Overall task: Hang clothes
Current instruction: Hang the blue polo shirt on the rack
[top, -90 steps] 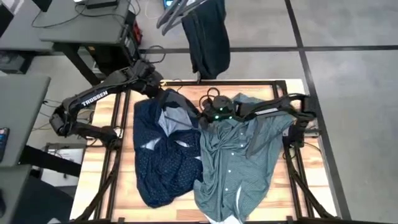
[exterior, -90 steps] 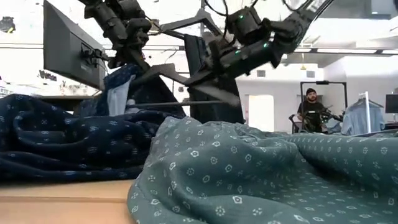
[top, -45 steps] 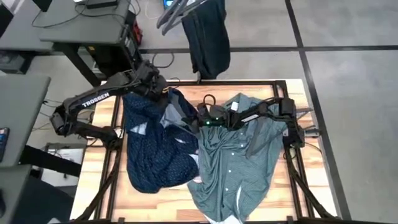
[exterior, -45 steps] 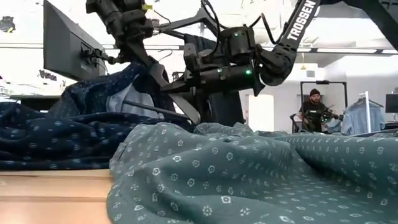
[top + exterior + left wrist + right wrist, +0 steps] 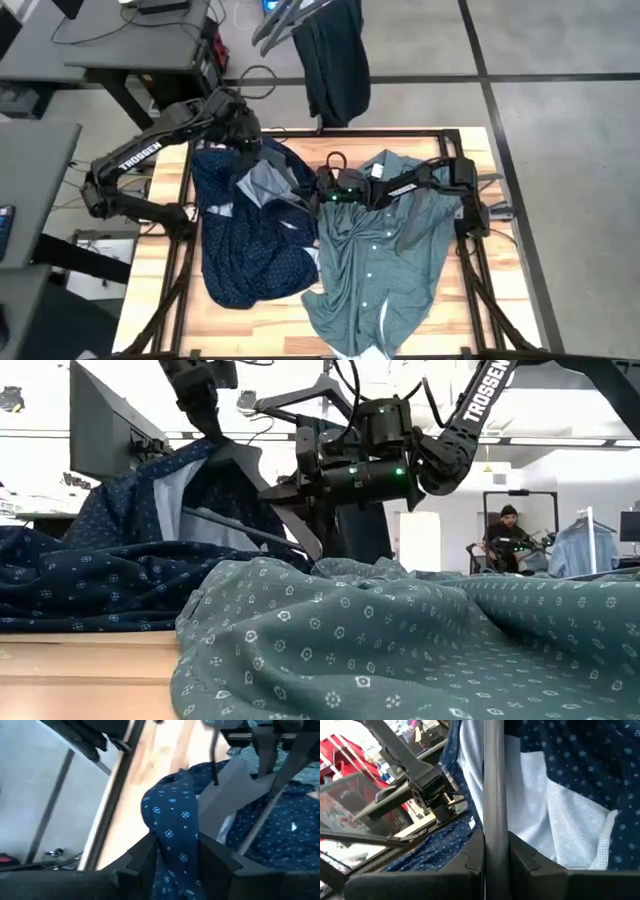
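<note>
Two dark jointed arms with white TROSSEN lettering, black cables, and green lights at one wrist

A navy cotton shirt with tiny white dots point(image 5: 245, 255) shows a pale grey-white lining where it folds open. Beside it, a teal-green button-up shirt point(image 5: 375, 270) carries a small pale diamond print and a white button placket. Long dark charcoal jeans point(image 5: 335, 60) are plain. The wooden slatted tabletop point(image 5: 160, 300) is light honey-brown, framed in black. Both dark arms bear white lettering; green lights glow on one.
</note>
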Robot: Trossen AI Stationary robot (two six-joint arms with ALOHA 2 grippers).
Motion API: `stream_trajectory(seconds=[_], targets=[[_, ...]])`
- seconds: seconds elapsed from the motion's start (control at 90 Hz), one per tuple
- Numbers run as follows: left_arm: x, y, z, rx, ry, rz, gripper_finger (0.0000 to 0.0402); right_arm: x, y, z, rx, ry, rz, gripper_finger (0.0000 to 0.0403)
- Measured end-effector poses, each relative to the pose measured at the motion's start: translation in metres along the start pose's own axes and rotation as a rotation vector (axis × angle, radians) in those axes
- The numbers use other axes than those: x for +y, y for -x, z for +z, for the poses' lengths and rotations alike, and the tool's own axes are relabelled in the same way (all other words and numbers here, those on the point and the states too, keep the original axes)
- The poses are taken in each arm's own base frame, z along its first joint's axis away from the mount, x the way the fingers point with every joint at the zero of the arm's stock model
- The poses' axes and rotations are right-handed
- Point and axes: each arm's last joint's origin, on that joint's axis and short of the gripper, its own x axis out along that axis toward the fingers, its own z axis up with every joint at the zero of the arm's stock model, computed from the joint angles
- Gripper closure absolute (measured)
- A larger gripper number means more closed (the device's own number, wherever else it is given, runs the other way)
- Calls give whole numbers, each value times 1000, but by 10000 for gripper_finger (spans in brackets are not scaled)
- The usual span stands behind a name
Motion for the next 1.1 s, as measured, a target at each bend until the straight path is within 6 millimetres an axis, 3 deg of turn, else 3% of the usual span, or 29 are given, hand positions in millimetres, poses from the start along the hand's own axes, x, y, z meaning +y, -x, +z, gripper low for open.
stream_trajectory(seconds=[0.233,0.467,0.611,0.844,1.1], targets=[[0,1,-15,123,-41,-160,295,2,0,1,-2,7,29,373],[0,1,-17,99,-12,-269,295,6,1,3,-12,43,39,373],[2,5,-16,121,-23,-222,295,3,1,4,-16,47,32,373],[6,32,-7,126,-31,-104,295,2,1,4,-17,47,29,373],[12,31,-26,308,28,-51,295,2,1,4,-16,47,29,373]])
